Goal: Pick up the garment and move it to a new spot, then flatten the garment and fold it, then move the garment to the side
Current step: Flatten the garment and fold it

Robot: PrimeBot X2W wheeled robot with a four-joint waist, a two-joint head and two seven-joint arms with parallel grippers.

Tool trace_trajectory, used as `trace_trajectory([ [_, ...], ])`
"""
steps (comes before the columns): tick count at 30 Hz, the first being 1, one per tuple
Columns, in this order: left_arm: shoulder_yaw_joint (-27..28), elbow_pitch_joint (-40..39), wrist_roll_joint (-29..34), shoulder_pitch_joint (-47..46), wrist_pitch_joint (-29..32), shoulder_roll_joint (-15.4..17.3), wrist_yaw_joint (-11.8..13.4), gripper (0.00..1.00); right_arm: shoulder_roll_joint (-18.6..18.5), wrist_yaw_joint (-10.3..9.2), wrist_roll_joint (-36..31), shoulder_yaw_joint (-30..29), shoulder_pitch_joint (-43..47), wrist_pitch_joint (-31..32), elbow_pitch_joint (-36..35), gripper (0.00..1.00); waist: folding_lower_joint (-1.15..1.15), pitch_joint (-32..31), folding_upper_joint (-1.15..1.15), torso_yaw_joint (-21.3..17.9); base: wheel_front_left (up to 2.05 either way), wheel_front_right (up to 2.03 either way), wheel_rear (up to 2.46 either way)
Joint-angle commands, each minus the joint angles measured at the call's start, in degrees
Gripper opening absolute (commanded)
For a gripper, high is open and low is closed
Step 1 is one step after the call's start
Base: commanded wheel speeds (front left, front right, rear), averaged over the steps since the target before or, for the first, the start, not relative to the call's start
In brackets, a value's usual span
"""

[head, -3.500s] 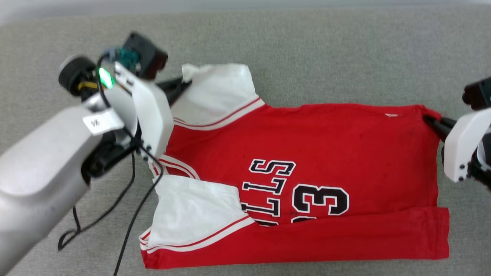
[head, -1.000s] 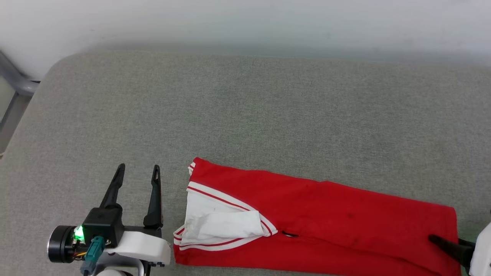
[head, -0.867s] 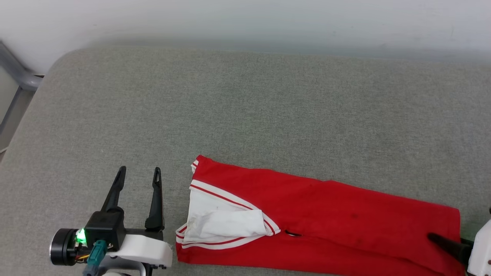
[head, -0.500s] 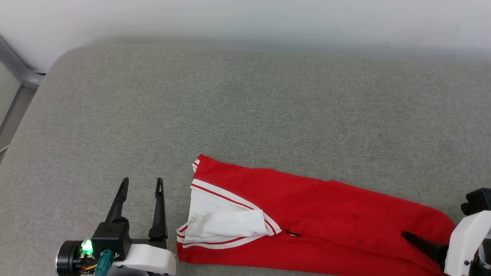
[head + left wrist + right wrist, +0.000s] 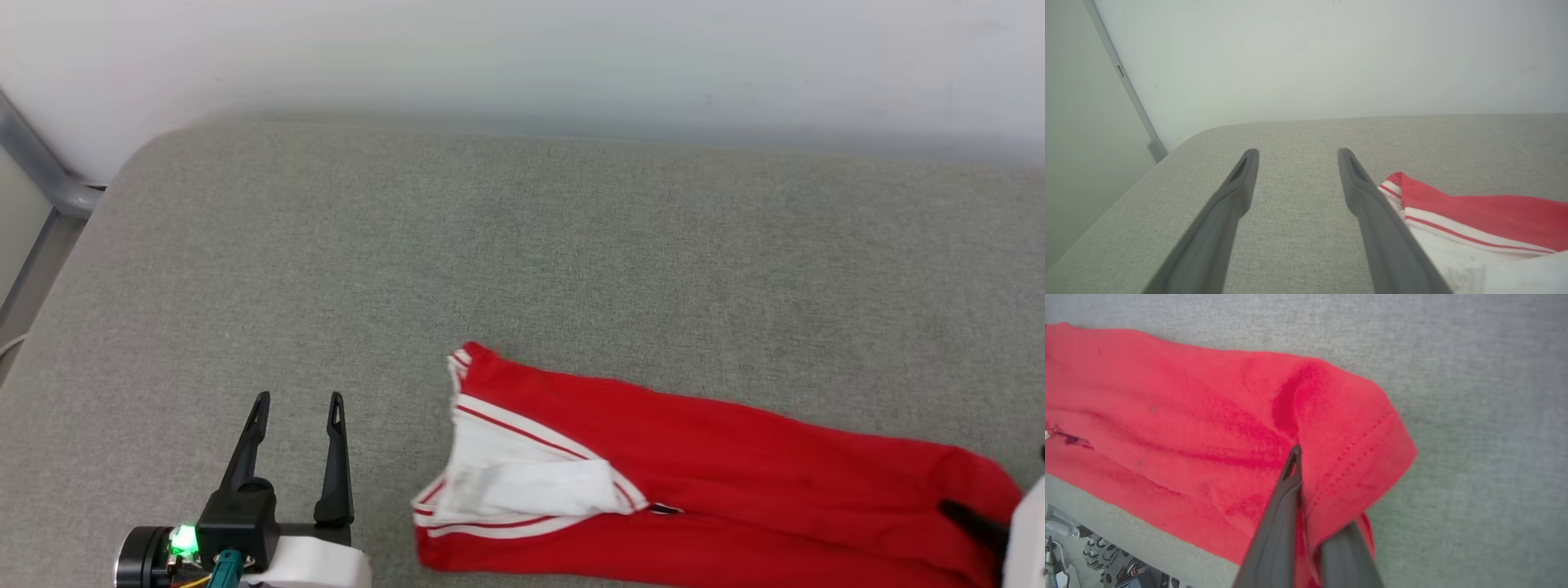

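My right fingers [image 5: 1278, 526] pinched on the hem of the red garment [image 5: 735, 457], lower right of head view, garment lying as a folded strip along the bottom of the grey surface [image 5: 522, 245], my left fingers [image 5: 333, 457] spread apart, empty, lower left, near its other end.

Left gripper [image 5: 1294, 155] jaws apart, garment [image 5: 1474, 212] beside, grey couch [image 5: 1298, 228]
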Motion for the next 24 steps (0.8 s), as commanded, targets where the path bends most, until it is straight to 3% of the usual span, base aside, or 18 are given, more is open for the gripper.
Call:
trace_trajectory([
  [1, 0.71, -0.13, 1.06, 1.02, -0.12, -0.51, -0.50, 1.00, -1.63, -0.11, -1.00, -1.06, -0.60, -0.51, 1.62, 0.00, 0.00, -0.75, 0.00, -0.19, 0.00, 0.00, 0.00],
  [7, 1.98, 0.25, 3.20, 2.23, -0.12, -1.50, -1.60, 1.00, -3.65, -0.10, -3.05, -5.79, 0.15, -1.08, 7.17, 0.00, 0.00, -2.05, 0.00, -0.66, 0.00, 0.00, 0.00],
  [11, 2.61, 0.56, 4.08, 3.31, -0.12, -1.91, -2.10, 1.00, -3.26, -0.10, -3.73, -7.42, 1.07, -0.42, 7.32, 0.00, 0.00, -3.06, 0.00, -1.17, 0.00, 0.00, 0.00],
  [24, 3.31, 1.45, 5.45, 4.47, -0.12, -3.07, -3.91, 1.00, -0.49, -0.08, 2.55, -7.60, 4.78, 7.73, -15.34, 0.00, 0.00, -4.97, 0.00, -2.01, 0.00, 0.00, 0.00],
])
